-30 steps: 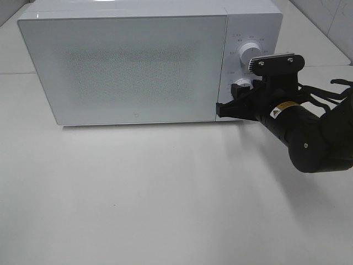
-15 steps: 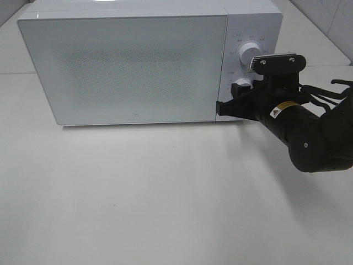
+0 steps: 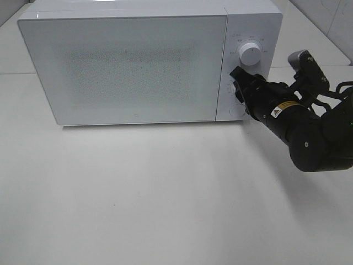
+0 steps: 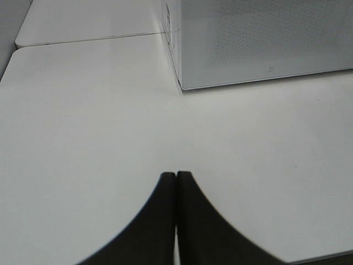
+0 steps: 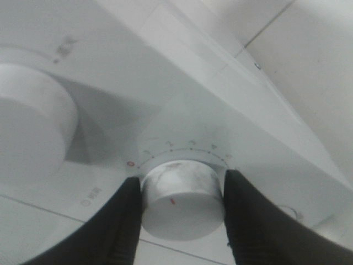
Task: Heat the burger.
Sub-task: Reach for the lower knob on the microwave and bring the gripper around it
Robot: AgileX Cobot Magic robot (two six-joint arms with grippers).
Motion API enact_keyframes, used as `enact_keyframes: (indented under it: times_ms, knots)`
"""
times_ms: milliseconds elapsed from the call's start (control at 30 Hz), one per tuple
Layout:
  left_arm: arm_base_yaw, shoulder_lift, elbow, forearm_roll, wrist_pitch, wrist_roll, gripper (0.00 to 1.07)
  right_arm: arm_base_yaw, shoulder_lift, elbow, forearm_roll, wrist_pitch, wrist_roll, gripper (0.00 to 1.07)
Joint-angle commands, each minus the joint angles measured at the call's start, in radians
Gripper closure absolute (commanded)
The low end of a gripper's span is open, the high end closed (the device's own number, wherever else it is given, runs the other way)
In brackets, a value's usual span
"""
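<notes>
So the right tool [image 5: 181, 193] is clamped on the lower knob [image 5: 185, 212] of the microwave [image 3: 132, 66], one jaw touching each side of it. It's at a medium width, as wide as the knob. The upper knob [image 3: 251, 53] has nothing on it. The left tool [image 4: 176, 185] hangs over bare tabletop [image 3: 165, 193] near the microwave's corner, with its jaws pressed together and nothing in them.

You can't see the burger in any view. The door [image 3: 124, 69] is closed and its dotted window shows nothing through it, so my guess is the burger is already inside, but I can't confirm that.

To me this looks like the setting step: loading done, door closed, dial in hand. The next move would be a wrist roll to turn that knob along its numbered scale while keeping the grip square so the jaws don't slip on the smooth round side. I can't tell how far round it's set from here.
</notes>
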Motion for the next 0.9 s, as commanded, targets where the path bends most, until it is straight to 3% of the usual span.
enact_keyframes:
  times_ms: [33,333,667,733,833,900]
  knots:
    - [0.003,-0.009,0.003,-0.012,-0.009,0.003,1.07,0.003,0.000,-0.011,-0.080,-0.031,0.248,1.07]
    - [0.003,-0.009,0.003,-0.012,-0.009,0.003,1.07,0.003,0.000,-0.011,-0.112,-0.174,0.621,1.07]
    - [0.003,-0.009,0.003,-0.012,-0.009,0.003,1.07,0.003,0.000,-0.011,-0.111,-0.213,0.664,1.03]
    - [0.003,-0.009,0.003,-0.012,-0.009,0.003,1.07,0.003,0.000,-0.009,-0.104,-0.208,0.660,0.86]
    - [0.003,-0.009,0.003,-0.012,-0.009,0.003,1.07,0.003,0.000,-0.010,-0.097,-0.208,0.656,0.79]
    - [0.003,-0.009,0.003,-0.012,-0.009,0.003,1.07,0.003,0.000,-0.010,-0.065,-0.207,0.641,0.53]
